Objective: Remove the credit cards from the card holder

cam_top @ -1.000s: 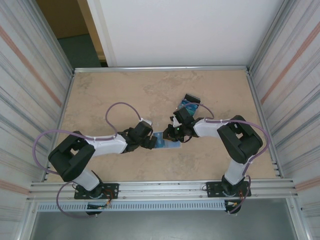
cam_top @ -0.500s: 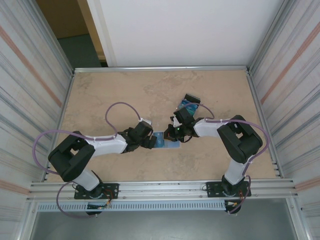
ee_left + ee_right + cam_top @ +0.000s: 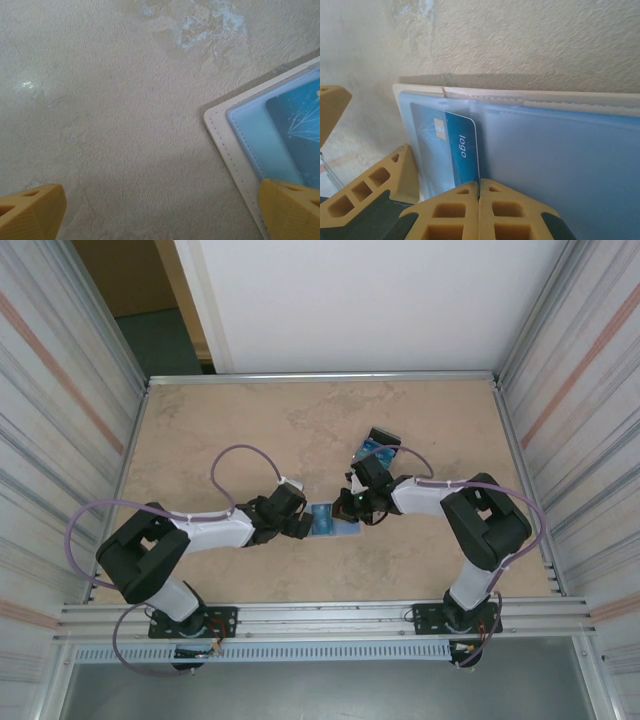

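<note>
**Here, the right pincer is closed at the blue card's edge**

On your left, the left gripper sits low over the beige table with its jaws spread wide. In its wrist view one yellow fingertip is over bare table and the other rests on the corner of the card holder.

The card holder lies open and flat between the two grippers, near the middle of the table, pale blue face up. A blue card is tucked in its pocket.

To its right, the right gripper reaches down onto the holder. Its wrist camera shows the fingers pressed together, tips meeting partway along the right edge of the blue card. You cannot tell whether that edge is nipped between them.

Farther right and beyond, a few loose credit cards, teal and black, lie on the table, apart from the holder.
</note>
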Robot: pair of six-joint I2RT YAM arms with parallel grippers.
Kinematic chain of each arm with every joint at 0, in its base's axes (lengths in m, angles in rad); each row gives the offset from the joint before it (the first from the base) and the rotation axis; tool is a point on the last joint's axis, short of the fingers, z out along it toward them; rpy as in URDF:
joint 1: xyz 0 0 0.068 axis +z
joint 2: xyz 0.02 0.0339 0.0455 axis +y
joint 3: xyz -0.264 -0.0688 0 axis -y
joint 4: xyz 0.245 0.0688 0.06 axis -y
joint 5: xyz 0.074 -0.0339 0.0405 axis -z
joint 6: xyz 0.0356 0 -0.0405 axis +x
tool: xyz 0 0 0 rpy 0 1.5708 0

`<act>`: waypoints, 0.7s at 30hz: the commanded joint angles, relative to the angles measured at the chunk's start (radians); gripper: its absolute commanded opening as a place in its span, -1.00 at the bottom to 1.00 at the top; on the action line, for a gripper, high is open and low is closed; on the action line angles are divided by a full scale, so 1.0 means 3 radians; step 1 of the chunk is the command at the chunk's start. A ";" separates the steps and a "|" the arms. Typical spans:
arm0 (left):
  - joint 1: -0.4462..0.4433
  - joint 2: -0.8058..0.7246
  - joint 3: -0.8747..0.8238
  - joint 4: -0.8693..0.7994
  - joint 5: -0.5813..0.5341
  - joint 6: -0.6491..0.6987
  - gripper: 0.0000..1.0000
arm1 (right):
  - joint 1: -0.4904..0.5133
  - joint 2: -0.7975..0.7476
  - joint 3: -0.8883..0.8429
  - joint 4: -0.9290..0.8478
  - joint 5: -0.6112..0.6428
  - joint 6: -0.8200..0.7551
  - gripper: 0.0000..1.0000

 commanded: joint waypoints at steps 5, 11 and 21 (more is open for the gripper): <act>-0.0032 -0.0079 0.0016 -0.0179 -0.0073 0.0025 0.97 | -0.0036 -0.0162 -0.0029 -0.0250 0.0166 -0.0150 -1.00; -0.0031 -0.0079 0.0021 -0.0164 -0.0069 0.0037 0.97 | -0.0069 -0.0200 -0.0017 -0.0345 0.0220 -0.0210 -1.00; -0.0032 -0.0190 0.0114 -0.0144 -0.0060 0.0127 0.97 | -0.0074 -0.0212 -0.0009 -0.0305 0.0176 -0.0192 -1.00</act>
